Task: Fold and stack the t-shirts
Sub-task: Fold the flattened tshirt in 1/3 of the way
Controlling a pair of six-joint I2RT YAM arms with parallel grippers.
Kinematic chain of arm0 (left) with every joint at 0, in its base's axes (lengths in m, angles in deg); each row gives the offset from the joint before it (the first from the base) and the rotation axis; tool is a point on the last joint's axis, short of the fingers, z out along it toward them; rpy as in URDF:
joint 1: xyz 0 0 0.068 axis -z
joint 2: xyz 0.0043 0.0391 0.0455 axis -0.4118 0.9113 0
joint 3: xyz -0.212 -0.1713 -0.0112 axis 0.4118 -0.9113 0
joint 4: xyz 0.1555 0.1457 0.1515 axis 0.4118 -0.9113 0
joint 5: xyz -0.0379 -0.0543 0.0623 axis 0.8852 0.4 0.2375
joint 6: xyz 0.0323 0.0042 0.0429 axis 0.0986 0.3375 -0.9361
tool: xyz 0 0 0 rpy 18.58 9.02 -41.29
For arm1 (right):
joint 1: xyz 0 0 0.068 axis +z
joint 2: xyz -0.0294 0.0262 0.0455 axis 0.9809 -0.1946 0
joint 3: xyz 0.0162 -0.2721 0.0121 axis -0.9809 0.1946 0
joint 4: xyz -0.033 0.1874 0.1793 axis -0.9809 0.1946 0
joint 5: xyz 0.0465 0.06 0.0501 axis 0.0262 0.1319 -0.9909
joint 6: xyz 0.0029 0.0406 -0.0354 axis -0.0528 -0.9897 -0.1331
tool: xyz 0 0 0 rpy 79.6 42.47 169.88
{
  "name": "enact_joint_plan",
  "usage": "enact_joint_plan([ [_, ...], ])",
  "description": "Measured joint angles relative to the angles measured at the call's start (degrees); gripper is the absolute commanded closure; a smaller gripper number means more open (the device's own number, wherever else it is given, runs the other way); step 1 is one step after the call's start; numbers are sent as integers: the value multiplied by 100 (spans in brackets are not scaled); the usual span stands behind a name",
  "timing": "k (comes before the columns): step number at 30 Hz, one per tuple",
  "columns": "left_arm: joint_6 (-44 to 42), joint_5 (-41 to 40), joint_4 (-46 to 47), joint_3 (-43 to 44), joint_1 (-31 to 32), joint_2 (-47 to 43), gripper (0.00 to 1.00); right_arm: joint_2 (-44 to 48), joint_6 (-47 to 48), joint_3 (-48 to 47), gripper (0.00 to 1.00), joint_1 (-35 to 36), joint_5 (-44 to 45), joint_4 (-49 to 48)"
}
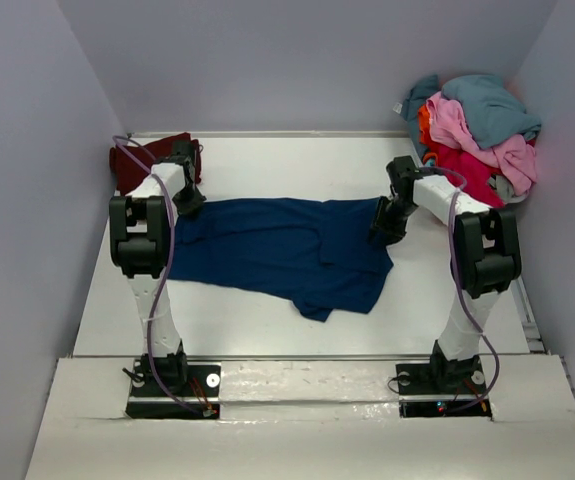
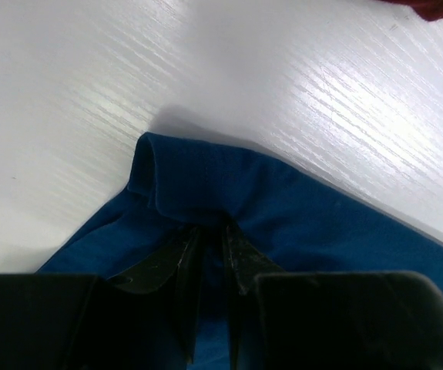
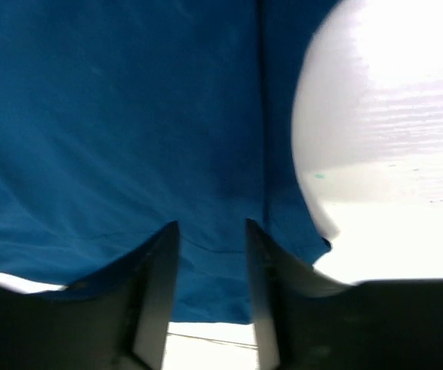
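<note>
Navy blue cloth t-shirt (image 1: 277, 250) lies lengthwise left-to-right across mid-frame of the top view; left gripper (image 2: 209, 231) pinches its left edge, right gripper (image 3: 212, 230) stands spread at its right edge.

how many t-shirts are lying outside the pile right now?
2. Navy blue t-shirt spread flat across the middle; dark maroon t-shirt bunched at the far-left corner. The pile at far right may hide others.

The top view looks down from high at the near edge over the whole flat white table (image 1: 217, 325). Both wrist views hover close over the navy blue cloth t-shirt (image 1: 267, 245), seen in all three.
</note>
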Motion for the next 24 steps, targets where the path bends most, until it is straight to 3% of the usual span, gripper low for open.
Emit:
enact_joint_plan([
  [16, -26, -2, -389, 557, -20, 317, 73, 693, -216, 920, 48, 17, 507, 98],
  [24, -39, 0, -426, 597, -24, 319, 73, 907, -319, 1250, 38, 17, 601, 138],
])
